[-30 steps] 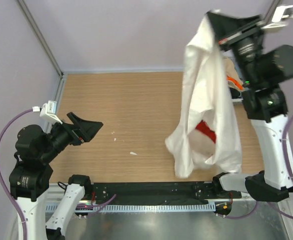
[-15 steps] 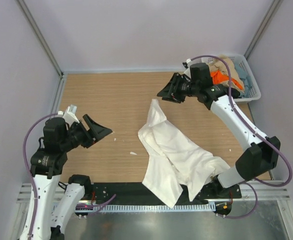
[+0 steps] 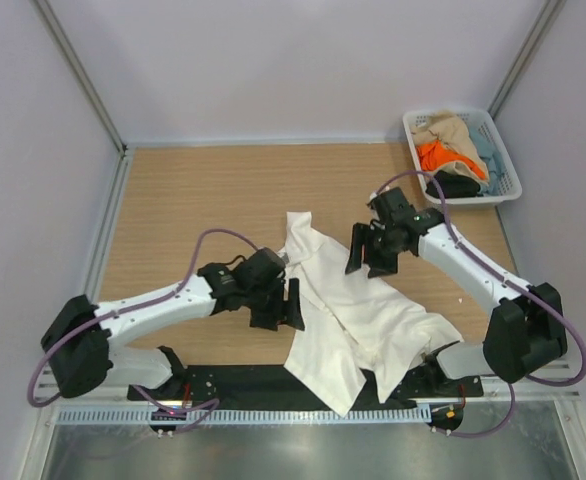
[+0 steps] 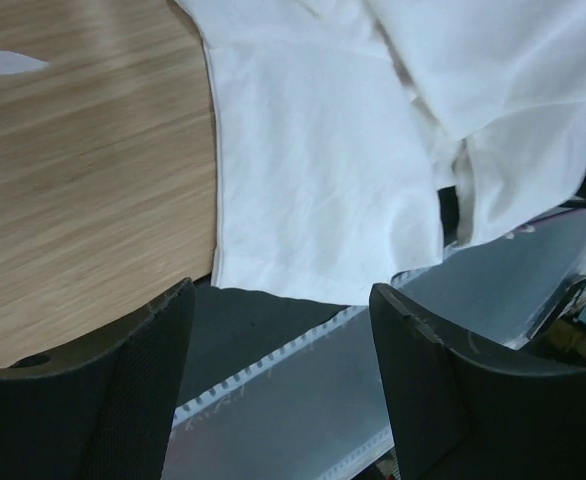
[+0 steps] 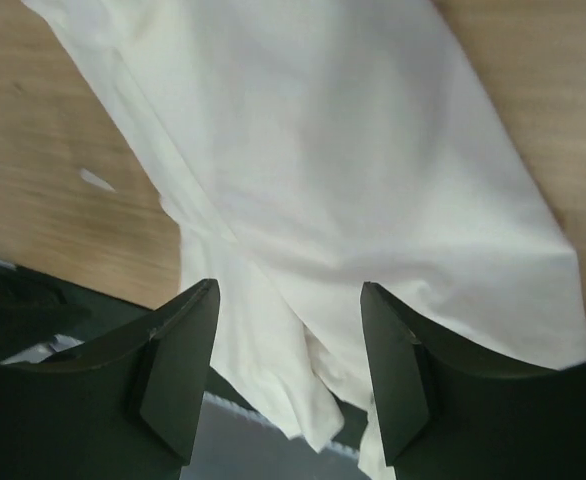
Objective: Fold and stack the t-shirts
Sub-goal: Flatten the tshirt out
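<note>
On the table (image 3: 193, 200), the white t-shirt (image 3: 353, 310) lies crumpled, its near part hanging past the front edge. Our left gripper (image 3: 281, 308) and right gripper (image 3: 370, 258) hover open and empty above it. We judge it light and limp, best pinched at the hem corners.

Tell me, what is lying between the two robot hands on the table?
A crumpled white t-shirt lies on the wooden table between the left gripper and the right gripper, both with open fingers; the top view shows it.
</note>
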Robot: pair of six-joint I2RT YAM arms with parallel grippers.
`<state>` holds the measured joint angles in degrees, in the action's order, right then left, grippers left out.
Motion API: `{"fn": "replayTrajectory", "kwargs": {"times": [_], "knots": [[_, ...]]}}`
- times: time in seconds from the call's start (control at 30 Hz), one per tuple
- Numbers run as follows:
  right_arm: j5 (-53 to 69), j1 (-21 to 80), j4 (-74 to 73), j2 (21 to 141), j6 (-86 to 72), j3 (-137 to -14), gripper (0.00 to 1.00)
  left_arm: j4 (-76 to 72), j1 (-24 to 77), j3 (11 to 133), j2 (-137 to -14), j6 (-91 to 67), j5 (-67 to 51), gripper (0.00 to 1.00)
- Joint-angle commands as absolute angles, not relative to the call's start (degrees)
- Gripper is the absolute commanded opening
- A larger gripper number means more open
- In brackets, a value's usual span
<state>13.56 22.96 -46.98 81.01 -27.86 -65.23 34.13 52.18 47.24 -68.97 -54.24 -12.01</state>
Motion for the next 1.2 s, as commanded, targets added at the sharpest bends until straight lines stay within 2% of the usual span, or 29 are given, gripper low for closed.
{"fn": "replayTrajectory", "kwargs": {"times": [0.0, 0.17, 0.33, 0.43, 0.53, 0.57, 0.67, 0.77, 0.83, 0.93, 1.03, 1.07, 1.17], "knots": [[11.78, 26.45, -45.27, 77.17, -29.53, -57.42, 0.64, 28.31, 55.01, 49.21, -77.39, -56.16, -10.81, 0.71], [7.74, 32.95, -42.63, 78.13, -32.16, -53.26, 0.71, 28.03, 57.30, 50.10, -84.55, -56.42, -11.34, 0.71], [0.46, 36.82, -42.19, 80.67, -33.31, -52.73, 0.72, 29.18, 57.66, 48.78, -86.39, -56.78, -8.79, 0.69], [-3.68, 38.14, -42.01, 81.47, -34.63, -52.47, 0.71, 28.57, 59.05, 49.30, -89.63, -57.57, -10.10, 0.66], [-5.09, 38.50, -40.70, 81.47, -35.33, -51.68, 0.67, 28.21, 59.85, 50.36, -92.01, -57.66, -10.98, 0.60], [-5.27, 38.50, -40.08, 81.47, -35.42, -51.51, 0.65, 28.30, 59.85, 50.36, -93.15, -57.57, -11.16, 0.56], [-4.66, 38.76, -39.03, 81.82, -36.12, -50.98, 0.60, 28.39, 59.94, 50.01, -94.13, -57.48, -11.43, 0.53], [-4.92, 39.20, -38.15, 82.26, -36.65, -50.45, 0.56, 27.25, 60.20, 49.83, -94.04, -57.57, -11.78, 0.42], [-5.53, 39.37, -38.15, 83.05, -36.91, -50.54, 0.55, 26.11, 60.29, 49.57, -94.31, -57.66, -12.22, 0.39], [-5.98, 39.46, -38.23, 83.93, -36.91, -50.45, 0.55, 24.79, 60.29, 48.43, -94.48, -57.92, -13.09, 0.25], [-5.89, 39.81, -38.23, 84.20, -36.92, -50.54, 0.56, 25.39, 59.51, 47.55, -92.39, -57.83, -11.61, 0.01], [-5.80, 39.99, -38.15, 84.20, -36.83, -50.54, 0.63, 26.10, 59.07, 47.46, -91.42, -57.75, -10.73, 0.00], [-4.40, 41.13, -37.27, 83.76, -35.69, -50.63, 0.70, 29.43, 56.96, 47.20, -86.23, -56.08, -7.13, 0.00]]}}
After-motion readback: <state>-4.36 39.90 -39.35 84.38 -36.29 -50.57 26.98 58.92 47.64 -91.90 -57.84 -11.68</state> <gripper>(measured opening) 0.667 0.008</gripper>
